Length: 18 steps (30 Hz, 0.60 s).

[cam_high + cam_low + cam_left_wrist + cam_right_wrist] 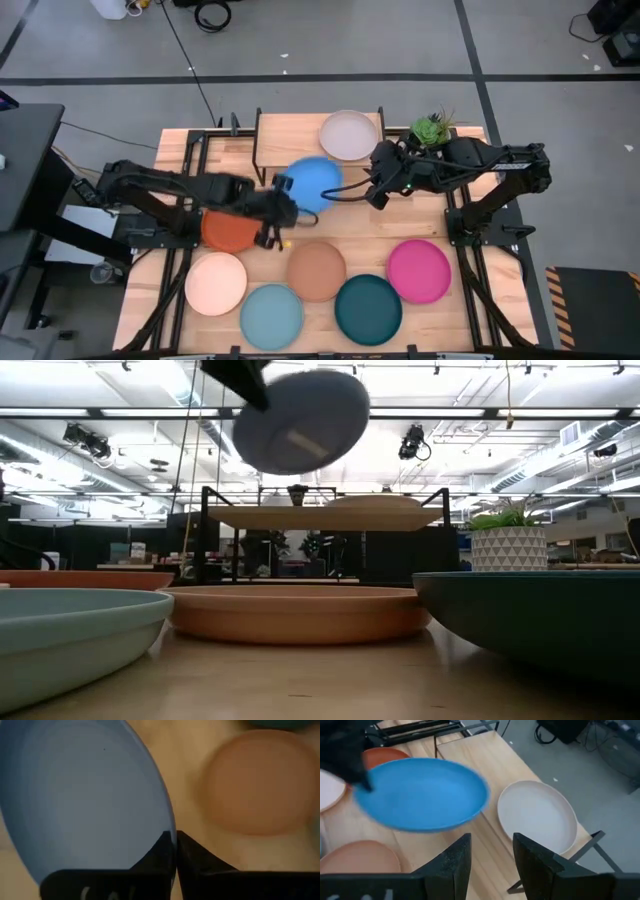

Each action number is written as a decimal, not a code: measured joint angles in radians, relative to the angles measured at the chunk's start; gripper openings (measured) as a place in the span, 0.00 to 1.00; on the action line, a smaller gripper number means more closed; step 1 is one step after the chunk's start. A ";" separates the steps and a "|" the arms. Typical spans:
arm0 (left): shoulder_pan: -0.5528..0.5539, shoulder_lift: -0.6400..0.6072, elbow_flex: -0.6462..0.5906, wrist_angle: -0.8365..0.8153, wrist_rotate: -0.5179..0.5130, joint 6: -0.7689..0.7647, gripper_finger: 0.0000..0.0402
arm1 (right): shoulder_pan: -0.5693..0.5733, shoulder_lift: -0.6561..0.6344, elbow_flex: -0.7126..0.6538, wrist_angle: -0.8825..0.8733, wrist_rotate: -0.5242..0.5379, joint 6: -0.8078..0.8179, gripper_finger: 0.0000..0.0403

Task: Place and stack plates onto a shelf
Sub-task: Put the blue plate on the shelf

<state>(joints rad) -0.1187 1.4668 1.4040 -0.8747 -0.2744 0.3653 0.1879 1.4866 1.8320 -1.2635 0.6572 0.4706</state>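
The wooden slatted table [470, 260] is seen spread beneath both arms, and the shelf [285, 140] is found at its far side, ahead of the two grippers. On the right half of the shelf top, just beyond the right gripper [376, 190], the grey-white plate [349, 135] is laid flat; in the right wrist view it [537, 815] lies past the gripper's fingers [455, 857], which are held apart with nothing between them.

The blue plate [314, 183] is held above the table by the left gripper [283, 190], whose fingers [165, 852] are pinched closed on the plate's rim. The plate is carried between the two grippers, tilted, with its far edge over the front edge of the shelf. In the low view it [300, 418] is seen hanging well above the shelf top.

Behind the left gripper, on the near part of the table, the remaining plates are laid flat: the orange-red plate [226, 232] partly under the left arm, the pale peach plate [215, 283], the light teal plate [271, 316], the tan plate [316, 270], the dark teal plate [368, 309] and the magenta plate [419, 270].

A small potted plant [431, 129] is placed just beyond the right arm, beside the shelf's right end.
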 joint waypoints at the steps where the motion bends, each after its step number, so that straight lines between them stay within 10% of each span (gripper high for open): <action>1: 0.037 0.002 0.004 -0.007 0.000 0.036 0.04 | 0.000 0.000 0.000 0.005 0.004 -0.004 0.38; 10: 0.430 0.007 0.006 -0.052 0.063 0.170 0.04 | 0.000 -0.001 0.000 0.013 0.016 -0.020 0.38; 18: 0.557 0.041 0.006 -0.012 0.122 0.245 0.04 | -0.011 -0.001 0.000 0.062 0.034 -0.036 0.38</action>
<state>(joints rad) 0.4383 1.5076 1.4099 -0.8864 -0.1523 0.6100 0.1772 1.4860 1.8317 -1.2012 0.6910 0.4350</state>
